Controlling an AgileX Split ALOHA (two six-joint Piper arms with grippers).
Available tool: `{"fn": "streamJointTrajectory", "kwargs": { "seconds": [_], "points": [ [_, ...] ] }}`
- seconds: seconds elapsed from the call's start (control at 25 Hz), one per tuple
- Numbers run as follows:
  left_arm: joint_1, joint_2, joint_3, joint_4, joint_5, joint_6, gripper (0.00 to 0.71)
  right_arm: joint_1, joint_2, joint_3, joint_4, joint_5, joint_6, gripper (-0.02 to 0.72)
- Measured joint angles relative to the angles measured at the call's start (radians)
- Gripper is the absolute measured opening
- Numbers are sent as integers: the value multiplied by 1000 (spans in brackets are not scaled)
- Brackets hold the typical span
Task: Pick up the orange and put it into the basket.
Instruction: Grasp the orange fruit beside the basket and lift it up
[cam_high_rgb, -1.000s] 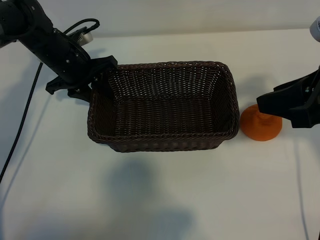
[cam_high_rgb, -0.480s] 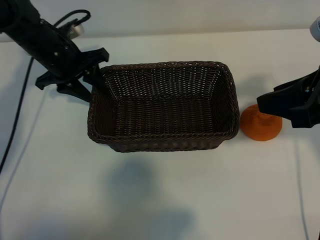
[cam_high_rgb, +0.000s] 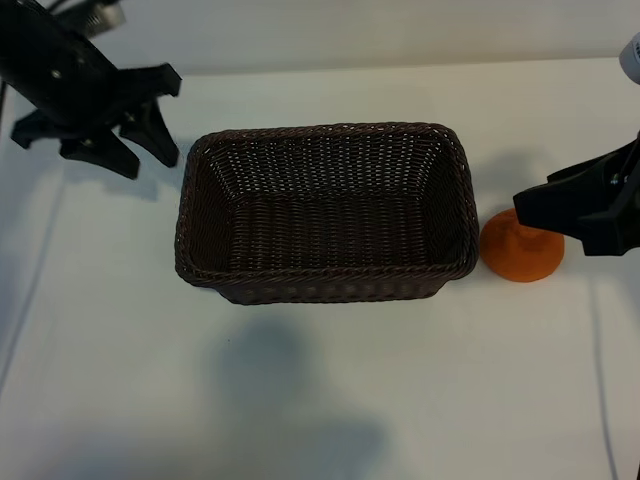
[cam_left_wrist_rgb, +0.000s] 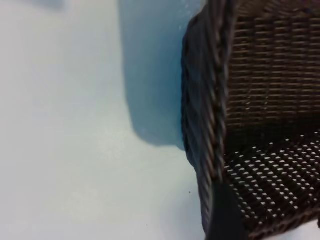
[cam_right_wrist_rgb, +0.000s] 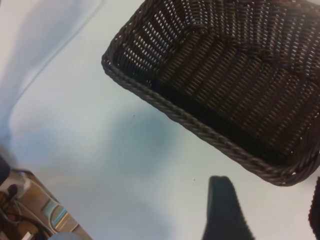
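The basket (cam_high_rgb: 325, 212), dark brown wicker, stands mid-table with nothing inside. The orange (cam_high_rgb: 520, 255) rests on the table just off its right end, its far side covered by my right gripper (cam_high_rgb: 552, 228), which hovers over it, open; whether it touches the fruit I cannot tell. In the right wrist view the right gripper (cam_right_wrist_rgb: 268, 182) shows only bare table between its fingers (cam_right_wrist_rgb: 222, 210), with the basket (cam_right_wrist_rgb: 225, 75) beyond and the orange hidden. My left gripper (cam_high_rgb: 140, 160) hangs open and empty off the basket's far left corner. The left wrist view shows the basket's rim (cam_left_wrist_rgb: 215, 115) beside one finger (cam_left_wrist_rgb: 225, 217).
The white table (cam_high_rgb: 320, 390) spreads wide in front of the basket and to its left. A thin shadow runs along the left edge. Floor clutter (cam_right_wrist_rgb: 30, 210) shows past the table edge in the right wrist view.
The left arm has drawn back up and to the left, away from the basket's left rim, jaws a little wider. The right arm, the orange and the basket have not moved.
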Motion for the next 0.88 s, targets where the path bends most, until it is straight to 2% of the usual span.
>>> {"fn": "streamJointTrajectory", "kwargs": {
  "seconds": [0.36, 0.88],
  "points": [
    [0, -125, -1, -34, 0, 8, 477, 0, 0, 0, 0, 0, 0, 420],
    [0, -128, -1, -190, 1, 108, 477, 0, 0, 0, 0, 0, 0, 420]
  ]
}}
